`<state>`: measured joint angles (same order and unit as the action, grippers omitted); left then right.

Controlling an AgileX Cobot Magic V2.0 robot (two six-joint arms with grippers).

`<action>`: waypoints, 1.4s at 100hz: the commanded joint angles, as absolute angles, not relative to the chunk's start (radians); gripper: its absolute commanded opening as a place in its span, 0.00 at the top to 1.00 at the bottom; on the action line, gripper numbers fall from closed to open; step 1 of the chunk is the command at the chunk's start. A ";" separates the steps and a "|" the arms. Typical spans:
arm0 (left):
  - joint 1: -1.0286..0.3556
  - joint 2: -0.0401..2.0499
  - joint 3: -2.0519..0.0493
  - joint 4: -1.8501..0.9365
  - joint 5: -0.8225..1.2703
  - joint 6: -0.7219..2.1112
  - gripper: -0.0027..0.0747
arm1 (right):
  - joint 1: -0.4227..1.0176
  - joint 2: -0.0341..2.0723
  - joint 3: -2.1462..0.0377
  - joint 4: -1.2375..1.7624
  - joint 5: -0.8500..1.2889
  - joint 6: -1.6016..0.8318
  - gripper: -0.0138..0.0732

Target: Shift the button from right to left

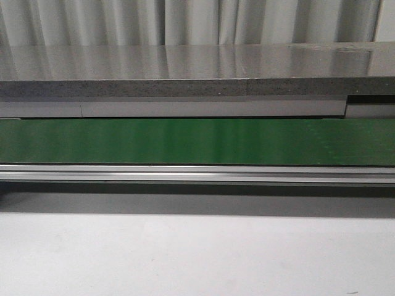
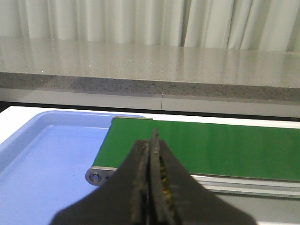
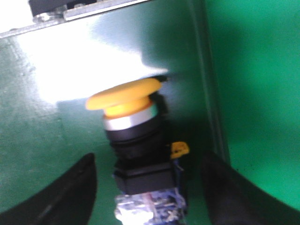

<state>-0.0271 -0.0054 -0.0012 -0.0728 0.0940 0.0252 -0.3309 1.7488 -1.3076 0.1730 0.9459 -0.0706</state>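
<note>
1. The right gripper (image 3: 147, 187) hangs low over the green conveyor belt (image 3: 253, 93), its two dark fingers (image 3: 61, 192) spread wide – the jaws stand open on either side of the button without touching it.
2. The button (image 3: 136, 140) – a small push-button with a round yellow-orange cap, a silvery ring, a dark boxy body and a small yellow side tab – lies on its side on the belt between those fingers, cap toward 12 o'clock in the right wrist view and its clear base at 6 o'clock.
3. A bright glare lies on the belt from about 10 to 12 o'clock of the cap; the view is blurred.
4. The left gripper (image 2: 151, 187) is held level, pointing at the belt's end; its jaws are pressed together with nothing between them.
5. Beyond it, at 10 o'clock, sits a shallow light-blue plastic tray (image 2: 42, 159), with the belt's end roller (image 2: 96, 176) reaching over the tray's edge.
6. In the front view neither arm nor the button shows – only the green belt (image 1: 197, 142), its metal rail (image 1: 197, 172), the white tabletop (image 1: 197, 253) and a grey speckled counter (image 1: 197, 68) before pale curtains (image 1: 197, 21).
</note>
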 commanded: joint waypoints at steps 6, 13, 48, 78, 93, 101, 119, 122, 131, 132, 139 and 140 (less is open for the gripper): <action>-0.025 -0.037 0.044 -0.074 0.015 0.017 0.99 | -0.329 1.682 -1.328 0.175 0.926 -0.076 0.22; -0.025 -0.037 0.044 -0.074 0.015 0.017 0.99 | -0.327 1.654 -1.328 0.175 0.927 -0.087 0.22; -0.025 -0.037 0.044 -0.074 0.015 0.017 0.99 | -0.246 1.456 -1.272 0.103 0.908 -0.126 0.62; -0.025 -0.037 0.044 -0.074 0.015 0.017 0.99 | -0.160 1.287 -1.101 0.096 0.824 -0.126 0.92; -0.025 -0.037 0.044 -0.074 0.015 0.017 0.99 | -0.106 1.182 -0.995 0.096 0.735 -0.126 0.92; -0.025 -0.037 0.044 -0.074 0.015 0.017 0.99 | -0.077 1.124 -0.939 0.095 0.684 -0.126 0.92; -0.025 -0.037 0.044 -0.074 0.015 0.017 0.99 | -0.018 1.017 -0.810 0.094 0.597 -0.125 0.92; -0.025 -0.037 0.044 -0.074 0.015 0.017 0.99 | -0.018 0.995 -0.789 0.094 0.582 -0.124 0.92; -0.025 -0.037 0.044 -0.074 0.015 0.017 0.99 | -0.018 0.933 -0.717 0.094 0.537 -0.124 0.92; -0.025 -0.037 0.044 -0.074 0.015 0.017 0.99 | -0.018 0.922 -0.711 0.094 0.532 -0.124 0.92; -0.025 -0.037 0.044 -0.074 0.015 0.017 0.99 | -0.018 0.864 -0.654 0.094 0.486 -0.124 0.92; -0.025 -0.037 0.044 -0.074 0.015 0.017 0.99 | -0.018 0.858 -0.642 0.094 0.481 -0.124 0.92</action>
<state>-0.0271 -0.0054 -0.0012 -0.0728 0.0940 0.0252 -0.0190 0.9333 -0.6772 0.1010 0.5938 -0.1185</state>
